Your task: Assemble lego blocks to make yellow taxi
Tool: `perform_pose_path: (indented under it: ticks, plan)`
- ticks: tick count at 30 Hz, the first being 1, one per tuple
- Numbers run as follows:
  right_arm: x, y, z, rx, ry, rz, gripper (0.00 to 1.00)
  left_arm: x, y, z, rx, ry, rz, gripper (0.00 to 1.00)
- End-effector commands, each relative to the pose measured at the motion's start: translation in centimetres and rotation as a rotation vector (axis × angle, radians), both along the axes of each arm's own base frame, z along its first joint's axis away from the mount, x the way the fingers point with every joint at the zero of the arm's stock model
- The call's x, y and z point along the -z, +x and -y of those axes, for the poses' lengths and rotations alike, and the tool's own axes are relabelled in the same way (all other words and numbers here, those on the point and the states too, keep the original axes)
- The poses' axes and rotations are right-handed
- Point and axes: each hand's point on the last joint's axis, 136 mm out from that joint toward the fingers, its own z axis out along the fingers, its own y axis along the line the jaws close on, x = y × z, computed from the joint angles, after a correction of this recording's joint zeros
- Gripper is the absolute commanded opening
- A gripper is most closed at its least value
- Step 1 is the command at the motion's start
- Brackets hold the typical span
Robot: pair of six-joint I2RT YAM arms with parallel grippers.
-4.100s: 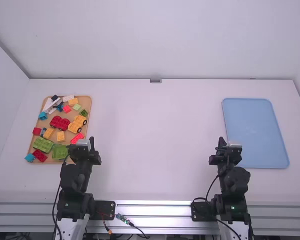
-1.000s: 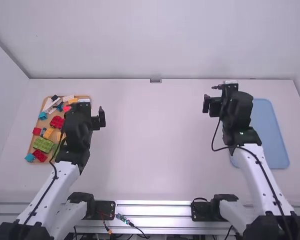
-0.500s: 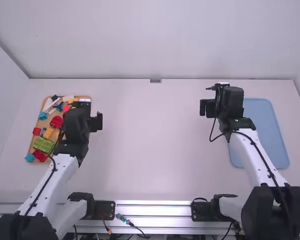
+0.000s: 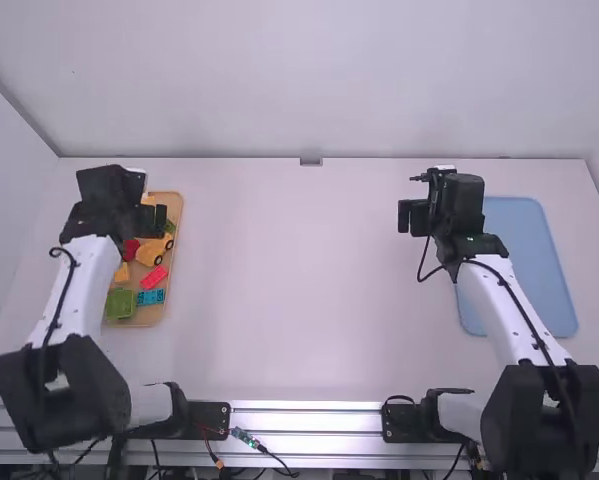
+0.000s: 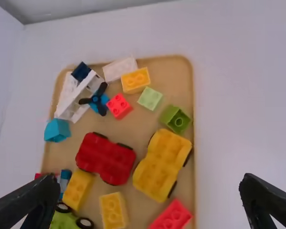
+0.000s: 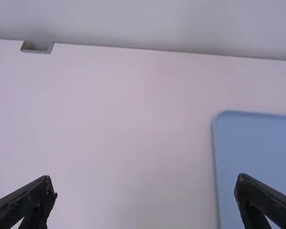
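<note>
In the tan tray [image 5: 174,71] we see the yellow wheeled base [image 5: 159,164] among blocks [image 5: 135,80]. Left gripper [image 4: 147,205] has fingers spread; right gripper [image 4: 415,205], near the blue tray [image 4: 524,260], also.

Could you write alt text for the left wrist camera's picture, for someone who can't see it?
Colorful toy bricks lie scattered on a tan tray, among them a yellow wheeled base beside a red wheeled base. The robot's black end effector is open and empty, its fingers at the bottom corners, with white table around.
</note>
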Motion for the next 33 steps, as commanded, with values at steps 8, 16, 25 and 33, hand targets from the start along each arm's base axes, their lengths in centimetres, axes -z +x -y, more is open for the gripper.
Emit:
perform_pose_path:
  ticks: [8,16,25,33]
  plan:
    - [-0.9,0.5,0.2,0.007,-0.001,0.024,0.99,5.1,3.1,0.5,0.522,0.022,-0.220,0.99]
    - [-1.2,0.7,0.1,0.006,0.000,0.036,0.99,8.4,2.9,-1.0,0.543,-0.053,-0.342,1.00]
    - [-1.3,0.7,0.1,0.005,0.000,0.042,0.99,10.1,1.3,-2.0,0.496,-0.216,-0.338,0.98]
    - [-1.4,0.8,0.1,0.006,0.000,0.047,0.99,11.1,0.3,-0.8,0.508,-0.285,-0.342,0.90]
